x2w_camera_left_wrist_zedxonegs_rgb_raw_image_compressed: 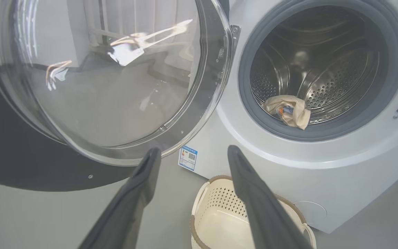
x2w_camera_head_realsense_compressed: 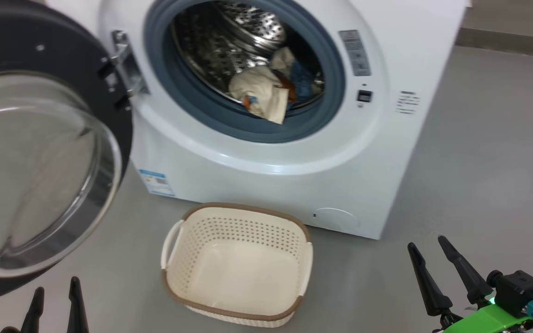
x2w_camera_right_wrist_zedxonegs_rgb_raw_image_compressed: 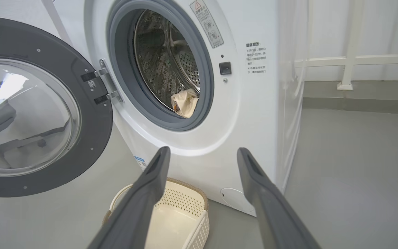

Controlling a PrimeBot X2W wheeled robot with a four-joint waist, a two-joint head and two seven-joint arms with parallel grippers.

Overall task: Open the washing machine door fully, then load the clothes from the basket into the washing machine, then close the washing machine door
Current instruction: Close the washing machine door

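The washing machine door (x2w_camera_head_realsense_compressed: 40, 162) hung wide open left of the washing machine (x2w_camera_head_realsense_compressed: 257, 185), nearest the left gripper (x2w_camera_head_realsense_compressed: 57, 284); both it and the right gripper (x2w_camera_head_realsense_compressed: 426, 242) gaped empty.

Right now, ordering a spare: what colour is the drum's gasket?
The gasket is grey-blue, clearest in the head view.

Warning triangle (x2w_camera_right_wrist_zedxonegs_rgb_raw_image_compressed: 198, 5) atop washing machine (x2w_camera_right_wrist_zedxonegs_rgb_raw_image_compressed: 254, 121) sticker (x2w_camera_right_wrist_zedxonegs_rgb_raw_image_compressed: 207, 26)

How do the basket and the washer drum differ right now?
The basket is empty; the drum holds the clothes. The basket is cream plastic, open upward on the floor; the drum is shiny steel, facing forward in the washing machine. Both have perforated walls.
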